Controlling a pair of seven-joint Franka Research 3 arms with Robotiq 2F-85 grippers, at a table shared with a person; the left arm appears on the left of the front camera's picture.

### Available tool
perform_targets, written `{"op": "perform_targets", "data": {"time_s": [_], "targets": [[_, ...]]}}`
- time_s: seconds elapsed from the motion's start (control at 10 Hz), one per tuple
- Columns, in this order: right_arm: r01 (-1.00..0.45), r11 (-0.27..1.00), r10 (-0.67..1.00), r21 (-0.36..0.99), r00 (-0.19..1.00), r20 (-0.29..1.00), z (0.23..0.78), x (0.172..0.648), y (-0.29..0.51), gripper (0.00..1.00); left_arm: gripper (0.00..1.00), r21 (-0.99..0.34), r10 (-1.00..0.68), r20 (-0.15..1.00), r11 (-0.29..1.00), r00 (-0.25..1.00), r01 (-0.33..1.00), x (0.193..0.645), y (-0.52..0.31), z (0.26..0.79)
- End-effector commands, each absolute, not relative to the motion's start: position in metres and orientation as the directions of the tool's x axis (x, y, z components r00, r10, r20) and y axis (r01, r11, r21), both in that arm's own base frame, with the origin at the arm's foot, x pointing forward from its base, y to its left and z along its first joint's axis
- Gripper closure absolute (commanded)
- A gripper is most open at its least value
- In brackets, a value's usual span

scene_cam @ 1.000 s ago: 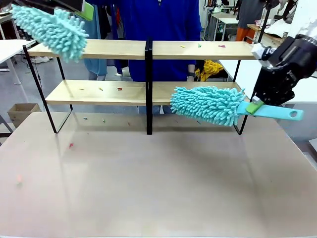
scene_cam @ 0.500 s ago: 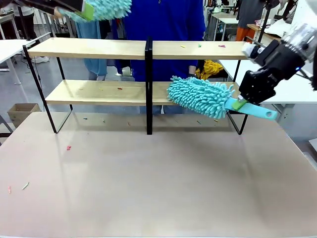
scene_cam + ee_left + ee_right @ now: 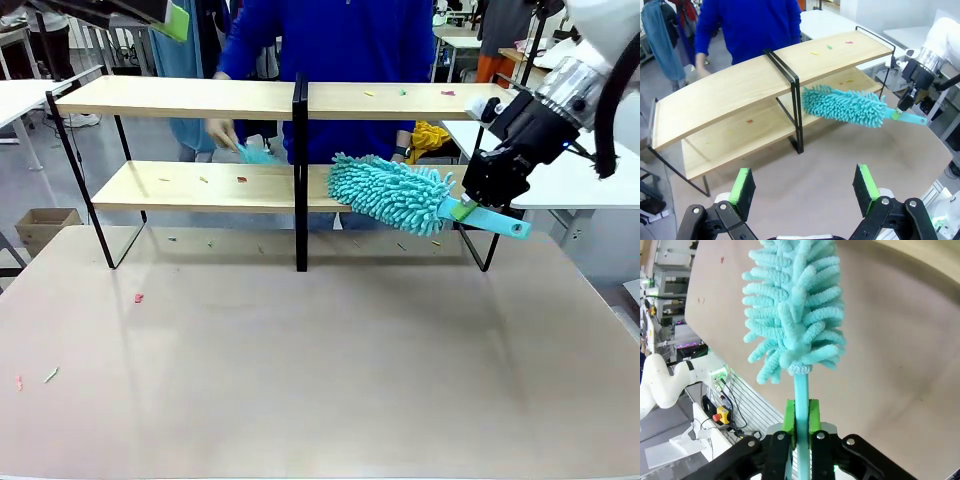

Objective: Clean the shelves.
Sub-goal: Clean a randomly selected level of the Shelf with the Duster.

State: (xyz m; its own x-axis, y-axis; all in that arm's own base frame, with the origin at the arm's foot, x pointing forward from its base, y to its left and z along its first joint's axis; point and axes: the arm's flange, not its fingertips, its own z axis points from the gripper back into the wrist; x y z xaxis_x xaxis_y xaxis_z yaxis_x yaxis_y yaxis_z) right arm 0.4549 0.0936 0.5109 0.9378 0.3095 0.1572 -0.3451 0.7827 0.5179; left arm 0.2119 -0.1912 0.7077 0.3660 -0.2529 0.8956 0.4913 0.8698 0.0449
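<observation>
Front view: the shelves (image 3: 200, 98) span the tabletop (image 3: 320, 380) toward 12 o'clock. At 3 o'clock the right claw (image 3: 464, 209) grips a teal duster (image 3: 385, 192) by its handle, and the fluffy head is held in front of the lower board just right of the central upright. A person (image 3: 320, 40) stands behind.

Left wrist view: the left claw (image 3: 804, 185) is spread wide at 6 o'clock with nothing between its pads. The shelves run from 9 to 2 o'clock.

Right wrist view: the green pads pinch the duster's handle at 6 o'clock, and the head points toward 12 over the tabletop.
</observation>
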Motion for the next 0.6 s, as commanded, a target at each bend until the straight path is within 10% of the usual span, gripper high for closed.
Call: {"op": "perform_targets", "data": {"time_s": [0.0,0.5], "targets": [[-0.281,0.833,0.22,0.477,0.959,0.18,0.515,0.459,0.084,0.88,0.0,0.048,-0.254,0.899,0.868,0.358,0.495,0.213,-0.189,0.707],[0.36,0.892,-0.38,0.273,0.925,0.019,0.514,0.426,0.054,0.88,0.0,0.048,-0.254,0.899,0.868,0.358,0.495,0.213,-0.189,0.707]]}}
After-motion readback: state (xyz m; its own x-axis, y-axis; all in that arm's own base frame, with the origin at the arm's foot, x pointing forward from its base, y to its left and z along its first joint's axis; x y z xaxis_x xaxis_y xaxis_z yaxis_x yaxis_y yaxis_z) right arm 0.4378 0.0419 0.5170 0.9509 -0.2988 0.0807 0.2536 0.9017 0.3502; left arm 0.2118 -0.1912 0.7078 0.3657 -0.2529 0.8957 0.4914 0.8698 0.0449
